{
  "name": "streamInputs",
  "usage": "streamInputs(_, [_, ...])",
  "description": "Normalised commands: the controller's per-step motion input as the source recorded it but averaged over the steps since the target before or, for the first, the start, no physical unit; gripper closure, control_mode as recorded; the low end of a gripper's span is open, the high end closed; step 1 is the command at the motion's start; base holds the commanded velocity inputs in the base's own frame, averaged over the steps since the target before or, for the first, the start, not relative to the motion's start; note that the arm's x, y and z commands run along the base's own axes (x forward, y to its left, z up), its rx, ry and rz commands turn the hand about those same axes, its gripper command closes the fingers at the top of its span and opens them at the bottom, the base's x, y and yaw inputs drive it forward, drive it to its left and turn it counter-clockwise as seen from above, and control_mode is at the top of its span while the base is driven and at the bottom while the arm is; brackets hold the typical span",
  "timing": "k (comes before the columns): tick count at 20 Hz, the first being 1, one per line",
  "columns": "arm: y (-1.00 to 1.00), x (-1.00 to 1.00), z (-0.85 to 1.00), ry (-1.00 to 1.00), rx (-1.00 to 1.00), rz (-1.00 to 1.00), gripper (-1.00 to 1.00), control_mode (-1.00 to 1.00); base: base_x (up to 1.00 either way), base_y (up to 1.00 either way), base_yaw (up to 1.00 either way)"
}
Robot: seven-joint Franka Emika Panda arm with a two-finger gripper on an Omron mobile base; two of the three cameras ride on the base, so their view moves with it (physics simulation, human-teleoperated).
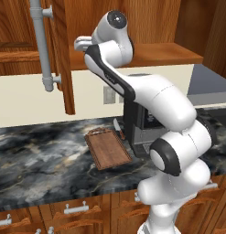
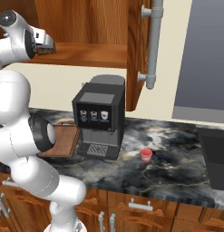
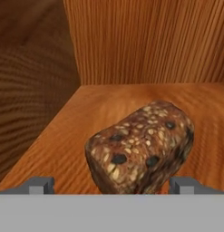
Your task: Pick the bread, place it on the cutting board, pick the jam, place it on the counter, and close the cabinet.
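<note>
wall (image 1: 23, 98): cream | coffee machine (image 2: 99, 115): black | drawers (image 1: 78, 212): wooden, silver handles

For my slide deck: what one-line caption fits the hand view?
Open gripper straddling a dark brown seeded bread loaf on the wooden cabinet shelf, fingertips on either side.

Both base views look down from behind the arm, sharing the cutting board (image 1: 107, 148), while the hand view sits close over the bread (image 3: 140, 147).
</note>
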Motion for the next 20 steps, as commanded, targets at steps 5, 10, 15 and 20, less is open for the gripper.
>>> streamInputs(5, [0.0,0.1,0.0,0.0,0.0,0.0,-1.0,-1.0,0.0,0.0,0.0])
streamInputs(10, [0.0,0.11,0.0,0.0,0.0,0.0,-1.0,-1.0,0.0,0.0,0.0])
streamInputs(15, [0.0,0.11,-0.01,0.0,0.0,0.0,-1.0,-1.0,0.0,0.0,0.0])
streamInputs(20, [0.0,0.14,-0.02,0.0,0.0,0.0,-1.0,-1.0,0.0,0.0,0.0])
